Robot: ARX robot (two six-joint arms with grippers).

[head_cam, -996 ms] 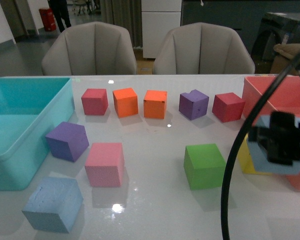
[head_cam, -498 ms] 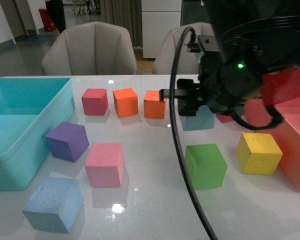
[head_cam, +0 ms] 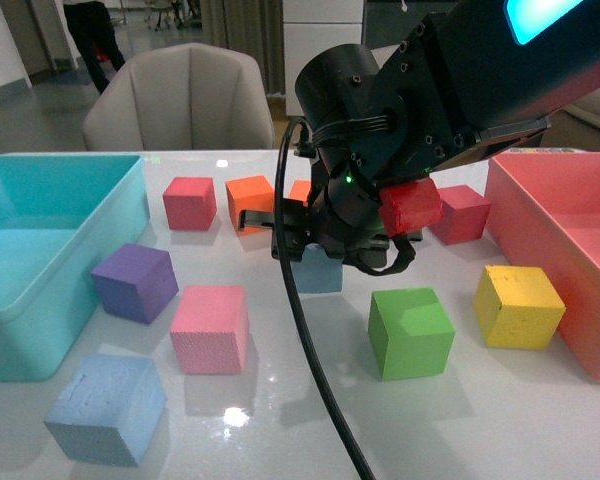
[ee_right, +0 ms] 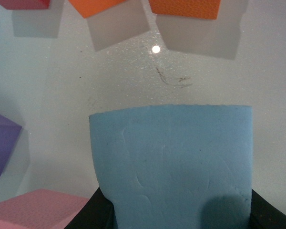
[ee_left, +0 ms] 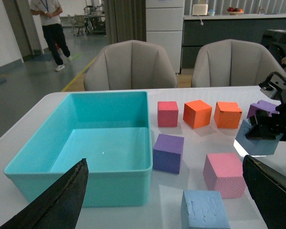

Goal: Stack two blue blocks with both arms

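One pale blue block rests on the white table at the front left, next to the pink cube; it also shows in the left wrist view. My right gripper is shut on the other blue block and holds it over the middle of the table, in front of the orange cubes. In the right wrist view this block fills the space between the black fingers of the gripper. My left gripper is open and empty, above and short of the resting block. The left wrist view also shows the held block.
A turquoise bin stands at the left and a red tray at the right. Purple, pink, green and yellow cubes lie in front. Red and orange cubes line the back.
My right arm has swung from the right side, near the yellow cube, leftwards to the table's middle, carrying the blue block. The resting blue block has not moved.
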